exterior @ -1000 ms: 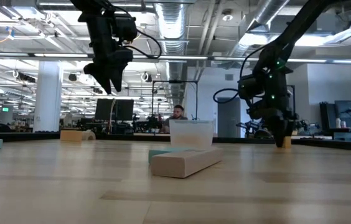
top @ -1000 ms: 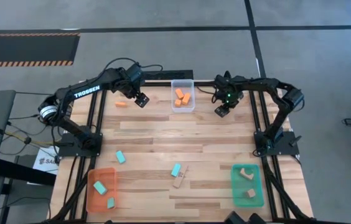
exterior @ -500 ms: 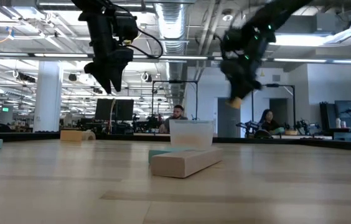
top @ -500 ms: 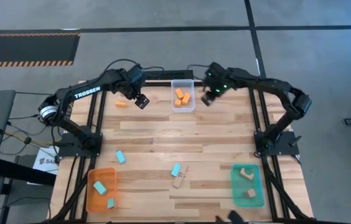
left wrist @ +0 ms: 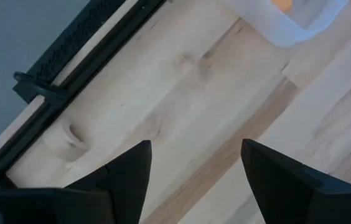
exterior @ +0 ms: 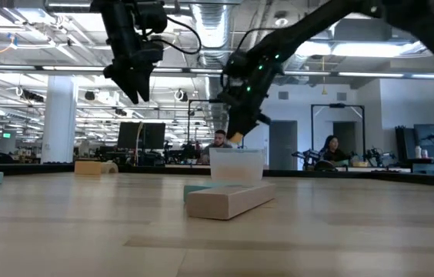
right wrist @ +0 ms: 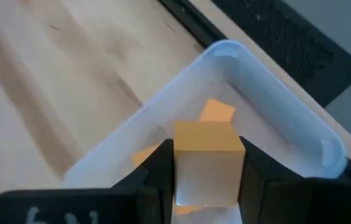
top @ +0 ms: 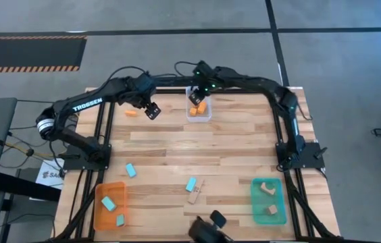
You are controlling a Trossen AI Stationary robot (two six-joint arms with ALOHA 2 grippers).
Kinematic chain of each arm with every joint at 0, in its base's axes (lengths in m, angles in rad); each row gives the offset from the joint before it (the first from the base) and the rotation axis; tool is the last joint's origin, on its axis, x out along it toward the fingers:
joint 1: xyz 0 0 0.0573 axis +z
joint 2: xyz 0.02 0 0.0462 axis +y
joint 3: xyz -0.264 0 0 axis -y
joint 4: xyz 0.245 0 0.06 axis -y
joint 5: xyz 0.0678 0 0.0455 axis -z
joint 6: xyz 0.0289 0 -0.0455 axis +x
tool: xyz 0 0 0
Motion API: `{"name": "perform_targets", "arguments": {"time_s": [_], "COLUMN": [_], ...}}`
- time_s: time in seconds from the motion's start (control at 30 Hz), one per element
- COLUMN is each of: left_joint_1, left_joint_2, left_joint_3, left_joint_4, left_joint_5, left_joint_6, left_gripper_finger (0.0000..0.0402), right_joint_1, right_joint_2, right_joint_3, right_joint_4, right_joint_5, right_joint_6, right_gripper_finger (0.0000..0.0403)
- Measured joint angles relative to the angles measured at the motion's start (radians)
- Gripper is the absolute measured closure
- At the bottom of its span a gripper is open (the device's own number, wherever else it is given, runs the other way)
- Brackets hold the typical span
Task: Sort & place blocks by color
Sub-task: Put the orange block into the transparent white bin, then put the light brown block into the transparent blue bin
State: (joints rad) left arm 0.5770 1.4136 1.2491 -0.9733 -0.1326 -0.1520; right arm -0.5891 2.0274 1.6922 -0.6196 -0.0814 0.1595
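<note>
My right gripper point(top: 196, 97) hangs over the clear tray point(top: 199, 115) at the far edge, shut on an orange block point(right wrist: 208, 146). The low view shows this block point(exterior: 236, 138) above the tray rim point(exterior: 237, 154). More orange blocks point(right wrist: 216, 112) lie inside the tray. My left gripper point(top: 152, 111) hovers open left of the tray, beside a loose orange block point(top: 131, 113). Two teal blocks point(top: 130, 169) point(top: 190, 183) and a long tan block point(top: 195, 193) lie on the table. The orange tray point(top: 100, 214) holds teal blocks. The green tray point(top: 280, 202) holds tan blocks. My right gripper pinches the orange block by two opposite side faces point(right wrist: 178, 162), one finger point(right wrist: 157, 168) on each side, coming from above. The block is lifted clear, above the inside of the clear tray, with its top face showing between the fingers.
The black frame rail point(top: 170, 90) runs along the far edge behind the clear tray. A dark object point(top: 207, 229) pokes in at the near edge. Bare wood point(top: 211, 148) lies across the table's middle.
My right gripper has risen from the table right of the clear tray, carrying the orange block, and has swung toward the table's left until it hangs over the tray. The left gripper has stayed about where it was.
</note>
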Motion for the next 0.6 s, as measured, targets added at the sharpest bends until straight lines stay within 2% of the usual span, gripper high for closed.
{"name": "perform_targets", "arguments": {"time_s": [0.17, 0.4, 0.5, 0.6], "left_joint_1": [-0.001, -0.002, -0.002, 0.019], "left_joint_2": [-0.037, -0.123, -0.16, -0.176], "left_joint_3": [-0.038, -0.147, -0.179, -0.194], "left_joint_4": [-0.003, -0.003, -0.005, -0.013], "left_joint_5": [-0.005, 0.001, -0.017, -0.056], "left_joint_6": [-0.007, -0.057, -0.088, -0.163], "left_gripper_finger": [0.0164, 0.0164, 0.0164, 0.0164], "right_joint_1": [-0.005, 0.0, -0.002, -0.008], "right_joint_2": [0.156, 0.251, 0.25, 0.237], "right_joint_3": [0.18, 0.321, 0.34, 0.359], "right_joint_4": [-0.161, -0.32, -0.341, -0.364], "right_joint_5": [-0.001, -0.061, -0.057, -0.053], "right_joint_6": [-0.024, -0.101, -0.105, -0.105], "right_gripper_finger": [0.0269, 0.0113, 0.0071, 0.0048]}}
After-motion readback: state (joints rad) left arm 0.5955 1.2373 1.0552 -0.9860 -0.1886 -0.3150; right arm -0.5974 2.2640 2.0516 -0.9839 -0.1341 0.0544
